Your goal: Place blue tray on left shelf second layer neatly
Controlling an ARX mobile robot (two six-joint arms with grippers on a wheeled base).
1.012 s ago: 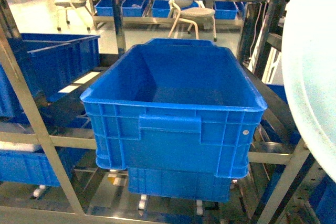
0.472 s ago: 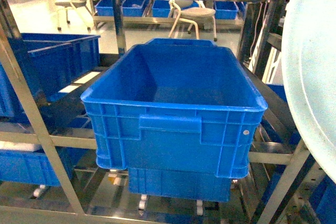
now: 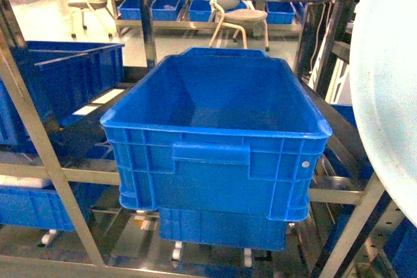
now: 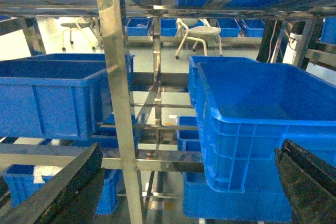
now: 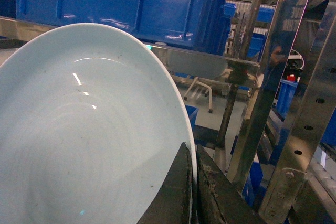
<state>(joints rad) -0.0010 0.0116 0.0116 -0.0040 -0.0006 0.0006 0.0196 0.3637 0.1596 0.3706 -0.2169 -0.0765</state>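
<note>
You're facing the stainless-steel rack [image 3: 39,141], its mirror-like uprights framing a deep blue crate [image 3: 218,141] that sits dead centre on a tier, with a second crate [image 3: 71,76] on the tier to its left. The blue tray [image 3: 388,89] fills the right edge of your head view, held up and tilted — the right gripper [image 5: 193,192] is pinched tight on its rim. The left gripper [image 4: 173,182] has its fingers [image 4: 58,190] spread wide apart, holding nothing. Far behind stands a white stool [image 3: 244,21].

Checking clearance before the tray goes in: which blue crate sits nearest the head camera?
The big open crate in the middle, handle side facing the camera; the left crate and the back-row crates sit farther off.
</note>
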